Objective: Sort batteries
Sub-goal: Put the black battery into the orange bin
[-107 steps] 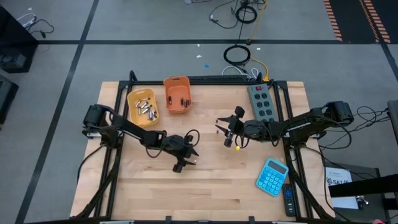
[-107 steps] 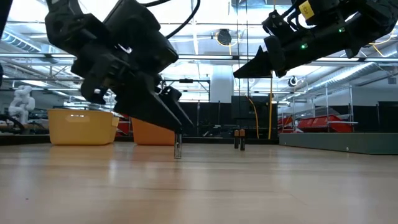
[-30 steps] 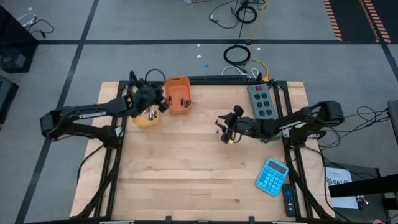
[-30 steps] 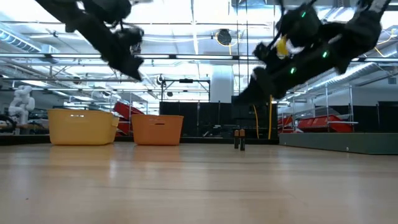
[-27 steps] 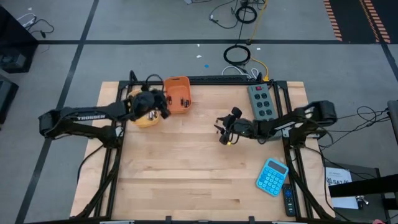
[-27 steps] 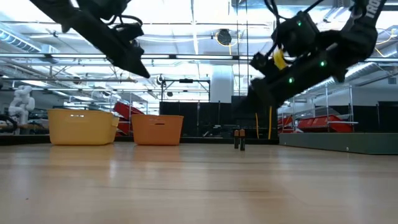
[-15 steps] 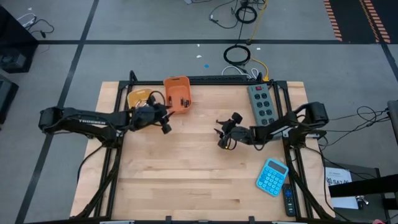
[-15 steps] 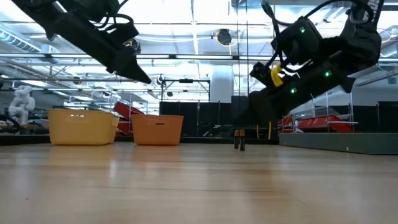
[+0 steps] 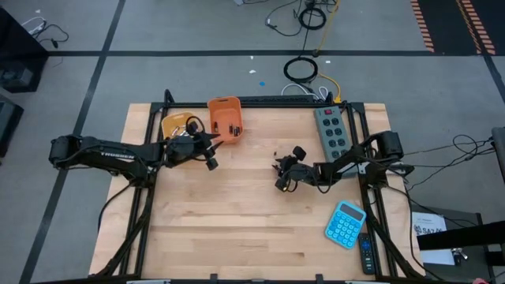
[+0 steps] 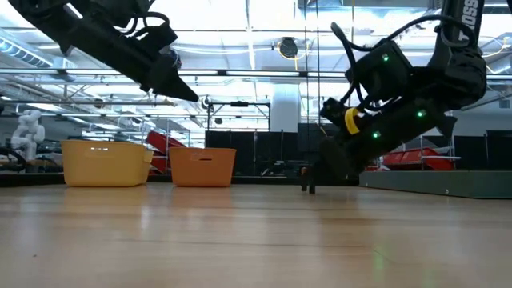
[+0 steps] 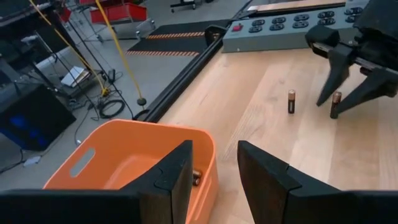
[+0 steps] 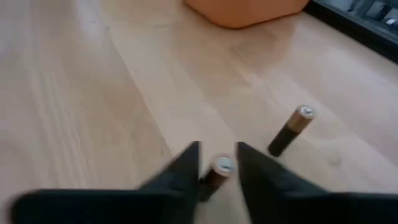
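Right gripper [image 12: 216,163]: low on the pale wooden surface [image 9: 237,229], fingers straddling one small dark copper-capped upright battery [image 12: 217,169]; a second like battery [image 12: 290,129] stands just beside it, free. Whether the fingers already press on it cannot be told.
Left gripper [image 11: 214,171]: fingers parted, nothing between them, poised above the rim of the orange plastic bin [image 11: 134,155].
Change: a second ago the right gripper hung above the pair of batteries; now it is down around one. The left gripper has moved off the yellow plastic bin [image 9: 175,124] toward the orange one.
Batteries: two standing mid-surface [image 9: 277,155]; dark ones lie in the orange bin [image 9: 224,120]; any in the yellow bin are hidden by the arm.
Meaning: a pickup of a dark battery appears under way, probably bound for the orange bin.
Bystanders: grey power strip [image 9: 331,128], blue calculator [image 9: 345,224].
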Controlling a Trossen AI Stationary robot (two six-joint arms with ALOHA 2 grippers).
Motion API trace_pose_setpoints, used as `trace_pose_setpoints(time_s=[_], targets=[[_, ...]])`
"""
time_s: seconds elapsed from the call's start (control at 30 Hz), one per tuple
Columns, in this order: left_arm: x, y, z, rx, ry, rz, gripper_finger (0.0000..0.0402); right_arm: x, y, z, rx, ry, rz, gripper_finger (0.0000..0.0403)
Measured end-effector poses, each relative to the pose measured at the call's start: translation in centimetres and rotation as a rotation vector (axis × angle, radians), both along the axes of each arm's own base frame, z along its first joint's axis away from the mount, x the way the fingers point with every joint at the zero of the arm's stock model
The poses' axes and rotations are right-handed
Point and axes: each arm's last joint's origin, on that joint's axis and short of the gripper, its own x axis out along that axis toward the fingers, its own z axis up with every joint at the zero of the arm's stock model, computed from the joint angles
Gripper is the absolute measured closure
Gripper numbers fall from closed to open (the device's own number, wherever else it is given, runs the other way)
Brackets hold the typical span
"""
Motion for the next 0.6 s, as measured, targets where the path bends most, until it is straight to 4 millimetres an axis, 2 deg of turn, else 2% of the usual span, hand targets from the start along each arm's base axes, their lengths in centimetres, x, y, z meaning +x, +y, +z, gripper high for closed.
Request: trace_pose_setpoints(time_s=[0.07,0.1,0.33,0.47,0.6], targets=[[0.0,0.0,0.0,0.0,0.002,0.0,0.0265,0.0,0.0,-0.1,0.013,0.009,0.028,0.0362],[0.0,0.0,0.0,0.0,0.001,0.0,0.0265,0.1,-0.1,-0.1,0.021,0.009,0.044,0.0379],[0.0,0.0,-0.1,0.013,0.019,-0.008,0.0265,0.8,-0.1,0.7,0.038,-0.055,0.106,0.0387],[0.0,0.0,-0.1,0.013,0.02,-0.007,0.0265,3.5,-0.2,3.0,-0.002,-0.153,0.244,0.0387],[0.0,0.0,-0.1,0.014,0.02,-0.007,0.0265,6.3,-1.6,5.4,-0.037,-0.172,0.308,0.0387]])
